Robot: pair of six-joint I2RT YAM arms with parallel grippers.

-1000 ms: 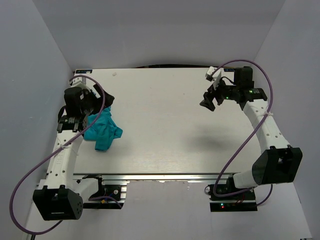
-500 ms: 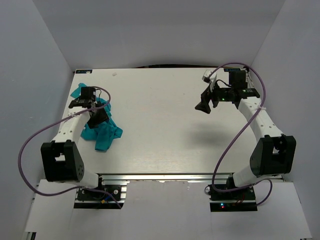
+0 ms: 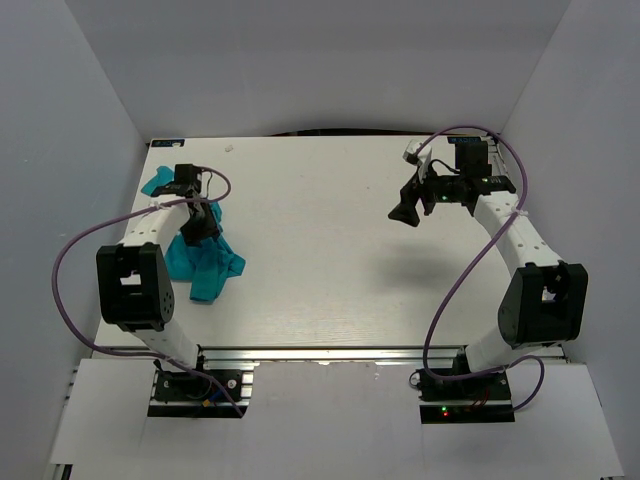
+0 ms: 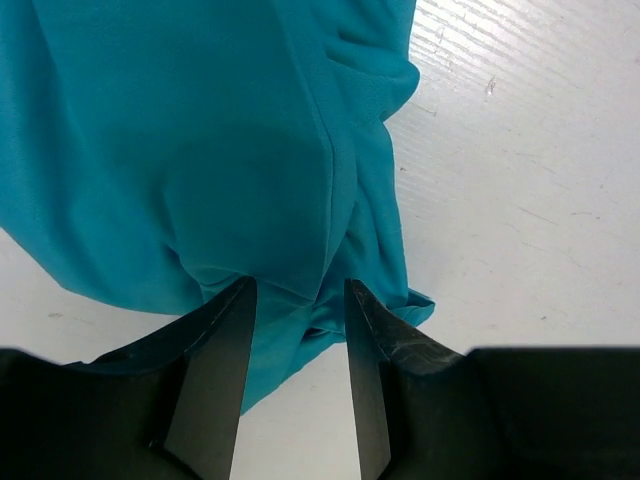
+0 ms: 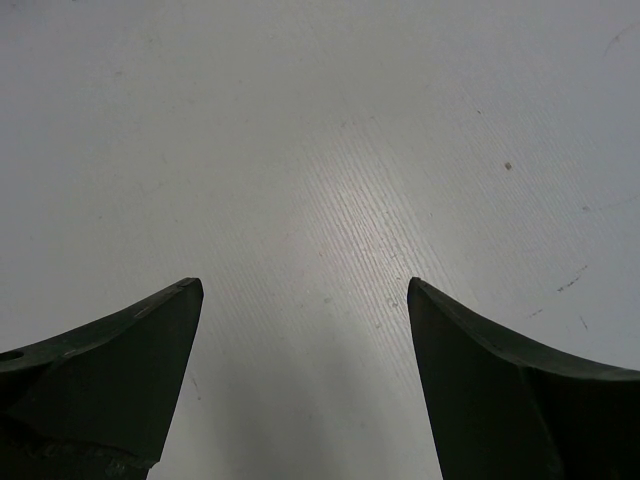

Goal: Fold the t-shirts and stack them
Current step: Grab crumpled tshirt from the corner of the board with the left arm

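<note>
The teal t-shirt (image 3: 207,264) lies crumpled near the table's left edge, and part of it shows behind the arm at the far left (image 3: 156,185). My left gripper (image 3: 197,228) is down on the shirt. In the left wrist view, folds of the t-shirt (image 4: 200,150) fill much of the picture. The left gripper (image 4: 298,290) stands partly open, its tips astride a fold at the cloth's edge, with a gap still between the jaws. My right gripper (image 3: 405,213) hovers over bare table at the far right. In its wrist view the right gripper (image 5: 305,285) is wide open and empty.
The white table (image 3: 330,270) is walled by grey panels on the left, back and right. Purple cables loop from both arms. The left arm's elbow (image 3: 133,285) stands near the front left corner.
My left arm has folded back and brought its gripper down onto the shirt, and its jaws have narrowed from wide open. The right gripper has shifted slightly left and stayed open.
</note>
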